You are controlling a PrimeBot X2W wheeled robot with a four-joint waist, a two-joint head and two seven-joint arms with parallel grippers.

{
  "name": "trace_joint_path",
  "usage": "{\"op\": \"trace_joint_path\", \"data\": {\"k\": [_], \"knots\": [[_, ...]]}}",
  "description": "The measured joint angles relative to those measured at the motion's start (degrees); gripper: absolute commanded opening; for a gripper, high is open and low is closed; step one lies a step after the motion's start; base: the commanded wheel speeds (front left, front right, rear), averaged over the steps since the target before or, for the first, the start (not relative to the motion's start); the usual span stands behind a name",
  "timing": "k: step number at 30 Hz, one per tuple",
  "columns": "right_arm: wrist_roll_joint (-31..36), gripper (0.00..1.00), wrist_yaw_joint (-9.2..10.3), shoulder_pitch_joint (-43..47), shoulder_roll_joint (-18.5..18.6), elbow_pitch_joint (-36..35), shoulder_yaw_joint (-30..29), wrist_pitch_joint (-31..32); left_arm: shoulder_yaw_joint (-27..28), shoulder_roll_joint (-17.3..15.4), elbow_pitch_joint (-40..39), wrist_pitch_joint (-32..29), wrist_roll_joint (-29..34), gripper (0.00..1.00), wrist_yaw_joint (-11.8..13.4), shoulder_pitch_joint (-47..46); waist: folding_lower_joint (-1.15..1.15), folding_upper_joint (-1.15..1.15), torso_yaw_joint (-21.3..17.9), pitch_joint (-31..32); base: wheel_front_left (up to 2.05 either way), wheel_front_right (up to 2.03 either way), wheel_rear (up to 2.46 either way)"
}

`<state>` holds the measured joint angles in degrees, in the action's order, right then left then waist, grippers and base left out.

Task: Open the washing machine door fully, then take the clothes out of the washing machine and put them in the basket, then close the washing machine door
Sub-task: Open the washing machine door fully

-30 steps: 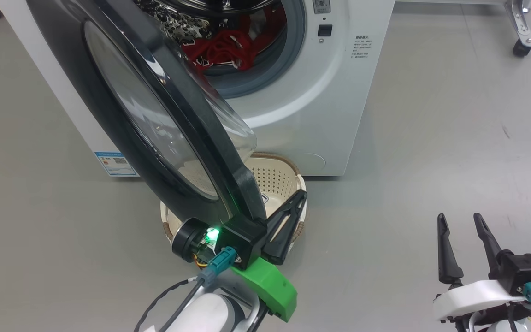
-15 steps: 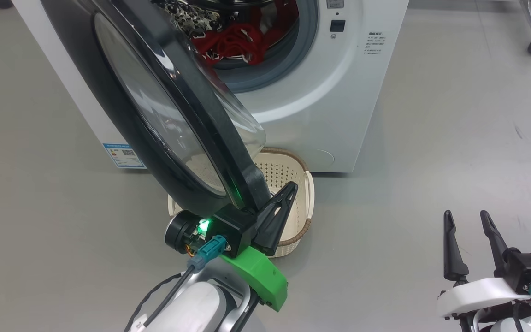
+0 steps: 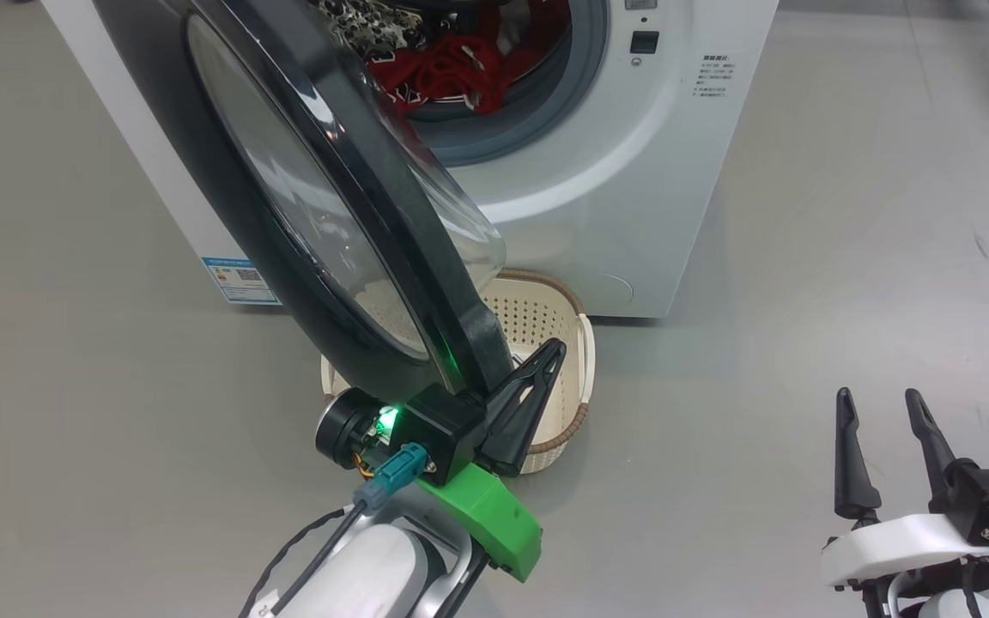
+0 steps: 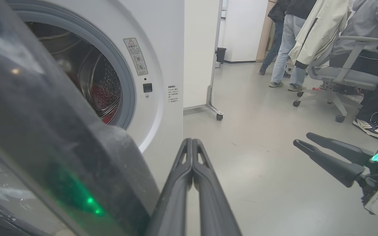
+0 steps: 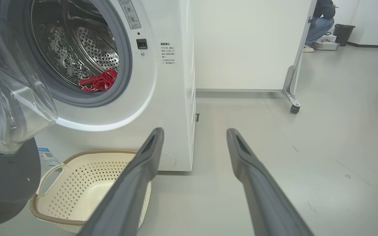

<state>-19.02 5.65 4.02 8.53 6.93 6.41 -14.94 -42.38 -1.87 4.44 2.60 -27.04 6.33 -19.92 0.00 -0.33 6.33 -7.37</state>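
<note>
Upper left of the head view: the washing machine door [image 3: 306, 215] is seen swung open from the washing machine [image 3: 597, 197], its black rim slanting down toward the frame's centre. At upper centre, the clothes [image 3: 452, 73] are seen lying red inside the machine's opening. Below the door's lower edge, the basket [image 3: 537, 313] is set on the floor [image 3: 803, 300] close to the machine's front and is partly hidden by the door. The left tool [image 3: 556, 346] is pressed shut, with nothing between its fingers [image 3: 520, 403]. It is placed just beside the door's lower rim, on the inner side; contact cannot be told. At lower right, the right tool [image 3: 879, 396] is held wide and empty, well apart from the machine. A seated person [image 4: 366, 65] and an office chair [image 4: 346, 78] are noted at the upper right of the left wrist view.
</note>
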Motion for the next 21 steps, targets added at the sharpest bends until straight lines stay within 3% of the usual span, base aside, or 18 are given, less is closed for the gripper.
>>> {"op": "trace_joint_path", "data": {"k": [21], "knots": [[0.0,1.00,-0.49,0.0,-0.1,0.1,-1.2,0.0,1.3,-0.2,-3.2,1.1,0.7,0.00,0.0,4.1,0.00,0.00,3.8,0.4,0.00,0.00,0.00]]}}
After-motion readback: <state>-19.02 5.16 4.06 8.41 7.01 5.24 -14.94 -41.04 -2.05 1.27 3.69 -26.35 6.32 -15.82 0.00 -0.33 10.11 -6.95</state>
